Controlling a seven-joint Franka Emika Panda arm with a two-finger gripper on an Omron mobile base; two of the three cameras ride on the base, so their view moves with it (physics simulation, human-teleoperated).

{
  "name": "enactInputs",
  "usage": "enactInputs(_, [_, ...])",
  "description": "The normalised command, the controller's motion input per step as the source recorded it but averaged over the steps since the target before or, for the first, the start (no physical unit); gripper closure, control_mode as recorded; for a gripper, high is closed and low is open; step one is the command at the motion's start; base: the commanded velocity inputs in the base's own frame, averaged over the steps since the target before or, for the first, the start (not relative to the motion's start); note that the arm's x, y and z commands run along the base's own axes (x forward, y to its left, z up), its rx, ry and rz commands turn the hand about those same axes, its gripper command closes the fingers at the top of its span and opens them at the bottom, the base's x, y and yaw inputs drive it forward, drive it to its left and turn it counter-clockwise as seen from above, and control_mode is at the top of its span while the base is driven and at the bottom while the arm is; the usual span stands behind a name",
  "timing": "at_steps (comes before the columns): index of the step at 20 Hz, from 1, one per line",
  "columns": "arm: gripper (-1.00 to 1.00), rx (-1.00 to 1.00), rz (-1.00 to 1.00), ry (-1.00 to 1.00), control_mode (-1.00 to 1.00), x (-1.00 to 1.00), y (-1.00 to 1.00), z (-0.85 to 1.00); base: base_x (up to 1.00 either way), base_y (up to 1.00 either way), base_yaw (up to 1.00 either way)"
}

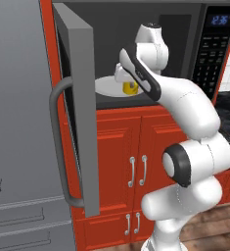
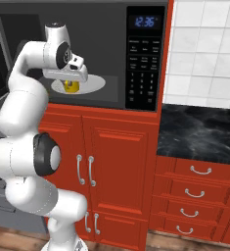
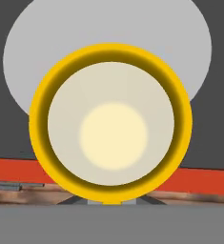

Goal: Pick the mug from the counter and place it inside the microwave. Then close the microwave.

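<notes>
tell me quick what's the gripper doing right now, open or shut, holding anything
gripper: shut on the mug, held over the turntable plate inside the microwave.

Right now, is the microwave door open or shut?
Open. The door swings out to the left, leaving the microwave cavity exposed, with the yellow mug over its pale turntable.

A: How many mugs? 
B: One yellow mug point(image 3: 111, 124), sitting over the one pale round plate point(image 2: 94, 84) inside the microwave point(image 2: 114, 29).

A: Just one microwave? 
B: One, with one door point(image 1: 80, 98) and one curved handle point(image 1: 57, 142) at nine o'clock in the left base view.

A: Drawers at five o'clock, right base view? 
B: Four silver drawer handles point(image 2: 200, 170) show there, under one black counter point(image 2: 199, 132).

A: Arms? 
B: One white arm point(image 2: 23, 122).
</notes>
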Motion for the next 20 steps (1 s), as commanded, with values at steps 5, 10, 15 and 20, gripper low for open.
enactInputs(5, [1.00,0.00,0.00,0.02,-1.00,0.56,0.00,-0.04,0.00,0.00,0.00])
enactInputs(10, [1.00,0.00,0.00,0.05,-1.00,0.32,0.06,0.00,0.00,0.00,0.00])
enactInputs(15, [1.00,0.00,0.02,0.05,-1.00,0.17,0.15,-0.05,0.00,0.00,0.00])
enactInputs(20, [1.00,0.00,0.05,0.02,-1.00,0.20,0.14,-0.08,0.00,0.00,0.00])
